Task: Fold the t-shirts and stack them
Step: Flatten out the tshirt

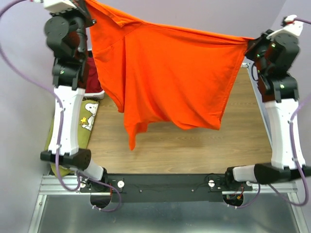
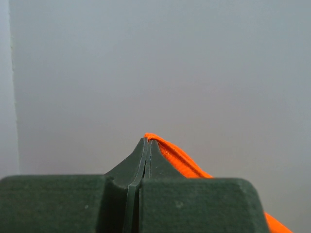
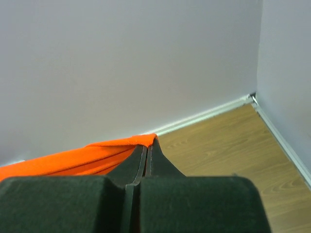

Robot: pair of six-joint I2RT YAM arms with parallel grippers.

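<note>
A bright orange t-shirt [image 1: 170, 77] hangs stretched in the air between both arms, its lower edge and one sleeve dangling over the wooden table [image 1: 194, 145]. My left gripper [image 1: 86, 7] at the top left is shut on one top corner of it; the orange hem [image 2: 180, 158] shows at the fingertips. My right gripper [image 1: 249, 44] at the upper right is shut on the other corner [image 3: 107, 150]. A dark red t-shirt [image 1: 92, 80] and an olive green one with a cartoon-dog print [image 1: 87, 116] lie at the table's left, partly hidden by the left arm.
Grey walls stand close behind and at both sides. The table's right edge [image 1: 262, 116] runs beside the right arm. The white baseboard [image 3: 209, 114] meets the table at the back.
</note>
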